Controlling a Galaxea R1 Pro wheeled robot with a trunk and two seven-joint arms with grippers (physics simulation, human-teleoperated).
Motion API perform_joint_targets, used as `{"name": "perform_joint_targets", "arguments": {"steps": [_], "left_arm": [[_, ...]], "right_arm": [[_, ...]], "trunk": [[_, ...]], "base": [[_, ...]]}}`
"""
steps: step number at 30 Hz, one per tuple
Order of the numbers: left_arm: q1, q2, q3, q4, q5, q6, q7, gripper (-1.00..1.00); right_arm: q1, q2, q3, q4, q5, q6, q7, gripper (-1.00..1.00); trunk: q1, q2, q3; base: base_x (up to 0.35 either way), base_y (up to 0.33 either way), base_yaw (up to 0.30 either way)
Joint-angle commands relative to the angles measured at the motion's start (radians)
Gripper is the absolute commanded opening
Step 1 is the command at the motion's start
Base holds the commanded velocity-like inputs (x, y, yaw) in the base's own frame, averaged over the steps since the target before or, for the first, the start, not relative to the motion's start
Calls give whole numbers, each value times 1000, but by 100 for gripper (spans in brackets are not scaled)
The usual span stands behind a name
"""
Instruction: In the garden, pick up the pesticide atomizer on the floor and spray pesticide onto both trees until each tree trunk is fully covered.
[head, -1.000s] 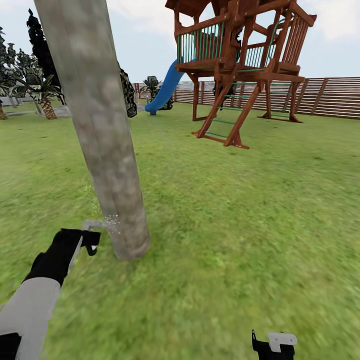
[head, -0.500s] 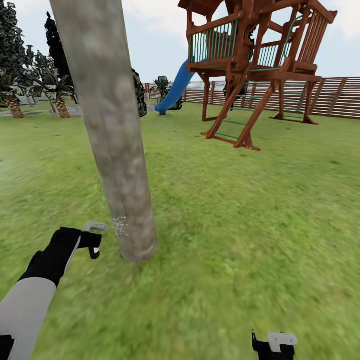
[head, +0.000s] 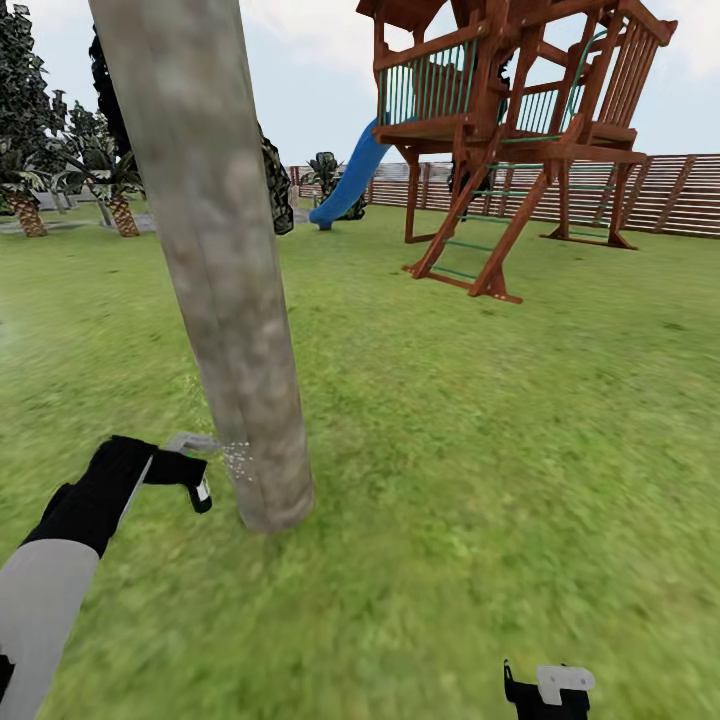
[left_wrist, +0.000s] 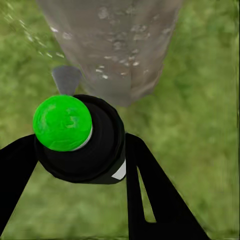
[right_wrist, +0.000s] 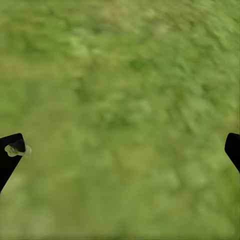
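A thick mottled grey-tan tree trunk rises from the lawn just ahead of me, leaning slightly. My left gripper is shut on the pesticide atomizer, a black bottle with a green cap and a grey nozzle pointed at the trunk's base. Pale droplets hang between nozzle and bark, and specks dot the trunk in the left wrist view. My right gripper hangs low at the picture's lower edge, open over bare grass, holding nothing.
A red wooden playset with a blue slide stands ahead to the right. A brown slat fence runs behind it. Palms and dark conifers stand at the far left. Lawn spreads all around.
The view shifted left and then steadied. My left gripper with the atomizer rose slightly and edged right. Spray droplets show again beside the trunk's base.
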Motion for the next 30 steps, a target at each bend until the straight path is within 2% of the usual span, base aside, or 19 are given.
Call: {"name": "perform_joint_targets", "arguments": {"steps": [1, 2, 3, 10, 11, 13, 14, 18, 22, 23, 30], "left_arm": [[-1, -1, -56, 0, -17, 0, -14, -100], [-1, -4, -112, -1, -20, 5, -23, -100], [-2, -5, -127, -2, -19, 7, -27, -100], [-2, -3, -127, -4, -22, 4, -28, -100], [-2, -2, -108, -4, -22, 2, -28, -100], [-1, 4, -9, -4, -23, -4, -30, -100], [-1, 6, 1, -4, -24, -5, -30, -100], [-1, 12, 9, -9, -24, -6, -31, -100], [0, 1, 2, -66, -21, -2, -29, -100], [-1, 0, 3, -97, -22, 0, -29, -100], [0, 1, 3, -102, -24, 0, -29, -100]], "right_arm": [[0, 0, 0, 0, 0, 0, 0, 100], [0, 0, 0, 0, 0, -1, 0, 100], [0, 0, 0, 0, 0, 0, 0, 100], [0, 0, 0, 0, 0, 0, 0, 100], [0, 0, 0, 0, -1, -1, 0, 100], [0, 0, 0, 0, -1, 0, 0, 100], [0, 0, 0, 0, 0, 0, 0, 100], [0, 0, 0, 0, 0, -1, 0, 100], [0, 0, 0, 0, 0, 0, 0, 100], [0, 0, 0, 0, -1, 0, 1, 100], [0, 0, 0, 0, 0, -1, 1, 100]], "trunk": [[0, 0, 0], [0, 0, 0], [0, 0, 0], [0, 0, 0], [0, 0, 0], [0, 0, 0], [0, 0, 0], [0, 0, 0], [0, 0, 0], [0, 0, 0], [0, 0, 0]], "base": [[0, 0, 0], [0, 0, 0], [0, 0, 0], [210, -144, 0], [240, -98, 81], [53, -20, 235], [9, -3, 269], [2, -1, 275], [0, -17, 105], [0, -234, 3], [-81, -264, 0]]}}
